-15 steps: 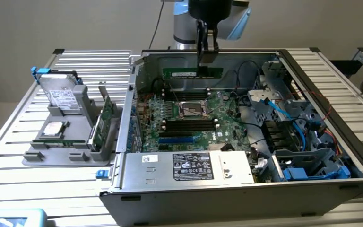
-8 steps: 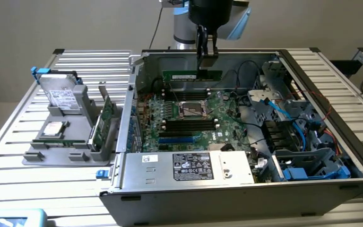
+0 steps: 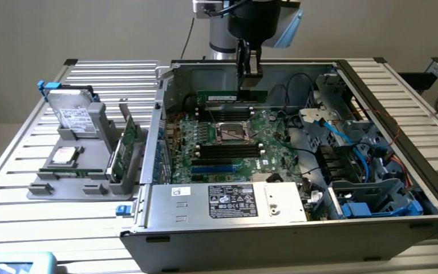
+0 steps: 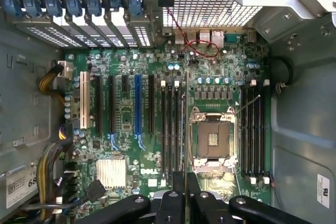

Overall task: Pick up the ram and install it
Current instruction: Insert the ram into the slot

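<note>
The ram [image 3: 232,95] is a slim green stick hanging level over the far part of the motherboard [image 3: 227,142] inside the open computer case [image 3: 280,240]. My gripper [image 3: 250,79] comes down from above and is shut on the ram's upper edge, near its middle. In the wrist view the ram [image 4: 187,124] appears edge-on as a thin line running out from my gripper [image 4: 186,184]. It lies over the strip between the black memory slots [image 4: 170,129] and the CPU socket [image 4: 212,140]. A second bank of memory slots [image 4: 254,129] sits past the socket.
A grey tray [image 3: 67,185] at the exterior view's left holds a hard drive [image 3: 74,114] and a green expansion card [image 3: 128,142]. The power supply [image 3: 227,200] fills the case's near side. Drive cages and blue cables [image 3: 356,154] crowd the exterior view's right.
</note>
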Controlling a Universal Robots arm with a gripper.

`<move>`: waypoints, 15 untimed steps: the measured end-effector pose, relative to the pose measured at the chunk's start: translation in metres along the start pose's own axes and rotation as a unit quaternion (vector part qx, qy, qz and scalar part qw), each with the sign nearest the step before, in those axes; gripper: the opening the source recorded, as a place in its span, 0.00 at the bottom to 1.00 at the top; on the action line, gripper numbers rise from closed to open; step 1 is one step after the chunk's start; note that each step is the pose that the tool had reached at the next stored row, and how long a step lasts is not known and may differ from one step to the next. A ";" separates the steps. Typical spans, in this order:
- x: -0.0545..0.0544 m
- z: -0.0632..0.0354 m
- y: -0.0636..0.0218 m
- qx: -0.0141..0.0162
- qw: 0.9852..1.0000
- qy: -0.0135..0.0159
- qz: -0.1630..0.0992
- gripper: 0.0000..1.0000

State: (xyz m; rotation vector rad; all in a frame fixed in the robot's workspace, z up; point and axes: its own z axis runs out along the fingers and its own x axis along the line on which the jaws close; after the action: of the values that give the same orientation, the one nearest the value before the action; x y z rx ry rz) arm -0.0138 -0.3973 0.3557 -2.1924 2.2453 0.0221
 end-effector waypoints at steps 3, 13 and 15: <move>0.000 0.0038 -0.0002 0.000 1.000 -0.001 0.000 0.14; 0.000 0.0138 -0.0005 0.000 1.000 -0.002 0.000 0.14; 0.000 0.0158 -0.0005 0.000 1.000 -0.002 0.000 0.14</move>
State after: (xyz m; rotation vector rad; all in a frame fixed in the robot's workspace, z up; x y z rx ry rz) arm -0.0134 -0.3976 0.3400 -2.1906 2.2436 0.0262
